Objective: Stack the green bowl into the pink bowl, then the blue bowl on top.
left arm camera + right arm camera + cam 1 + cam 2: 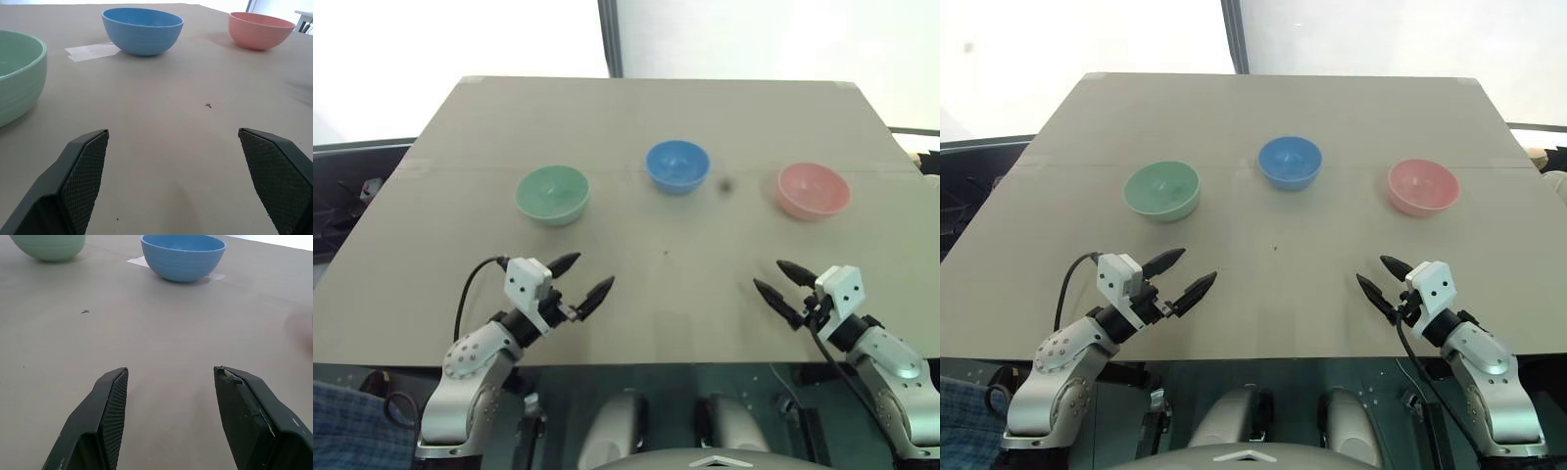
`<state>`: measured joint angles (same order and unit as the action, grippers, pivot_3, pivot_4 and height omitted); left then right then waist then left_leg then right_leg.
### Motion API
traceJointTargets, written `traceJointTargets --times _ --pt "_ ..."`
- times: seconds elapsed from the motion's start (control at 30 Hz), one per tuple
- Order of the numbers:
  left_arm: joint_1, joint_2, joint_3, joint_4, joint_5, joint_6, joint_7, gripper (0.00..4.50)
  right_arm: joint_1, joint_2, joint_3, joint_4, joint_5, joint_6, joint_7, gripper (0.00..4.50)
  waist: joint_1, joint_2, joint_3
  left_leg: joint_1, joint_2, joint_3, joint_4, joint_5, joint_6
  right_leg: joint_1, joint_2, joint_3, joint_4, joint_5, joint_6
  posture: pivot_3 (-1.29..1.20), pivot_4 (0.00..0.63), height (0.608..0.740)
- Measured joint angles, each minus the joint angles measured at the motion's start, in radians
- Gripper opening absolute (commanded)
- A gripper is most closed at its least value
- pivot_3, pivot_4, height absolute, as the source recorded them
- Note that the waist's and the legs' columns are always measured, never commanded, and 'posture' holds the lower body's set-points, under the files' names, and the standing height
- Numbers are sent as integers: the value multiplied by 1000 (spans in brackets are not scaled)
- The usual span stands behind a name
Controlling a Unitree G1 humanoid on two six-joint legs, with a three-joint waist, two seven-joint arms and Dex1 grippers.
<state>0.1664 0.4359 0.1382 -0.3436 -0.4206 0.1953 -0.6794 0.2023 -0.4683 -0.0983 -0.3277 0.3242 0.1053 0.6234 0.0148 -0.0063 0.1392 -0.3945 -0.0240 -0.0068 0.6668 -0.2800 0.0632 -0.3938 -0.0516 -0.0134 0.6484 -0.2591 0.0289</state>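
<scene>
Green bowl, blue bowl and pink bowl sit apart in a row on the worktop; left tool and right tool hover near its front edge, both released, empty.

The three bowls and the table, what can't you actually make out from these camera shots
- Green bowl: the left wrist view's edge cuts off its left side.
- Pink bowl: the right wrist view misses it, leaving a faint blur at the frame edge.
- Dark speck between the blue bowl and the pink bowl, left eye view: too small to identify.
- Table: its underside is hidden by its own top.
</scene>
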Motion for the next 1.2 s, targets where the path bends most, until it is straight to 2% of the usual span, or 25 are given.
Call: traceJointTargets --times 0.97,1.2 --pt "8 -31 10 0 -39 -32 3 4500 -26 -34 -39 35 7 -2 43 2912 0 0 0 0 0 0 1 0 0 1 0 0 0 0 0 0 150 740" --pt "-8 -49 11 -31 -189 -20 -62 4500 -38 -40 -41 46 -7 -3 34 2912 0 0 0 0 0 0 1 0 0 1 0 0 0 0 0 0 150 740"
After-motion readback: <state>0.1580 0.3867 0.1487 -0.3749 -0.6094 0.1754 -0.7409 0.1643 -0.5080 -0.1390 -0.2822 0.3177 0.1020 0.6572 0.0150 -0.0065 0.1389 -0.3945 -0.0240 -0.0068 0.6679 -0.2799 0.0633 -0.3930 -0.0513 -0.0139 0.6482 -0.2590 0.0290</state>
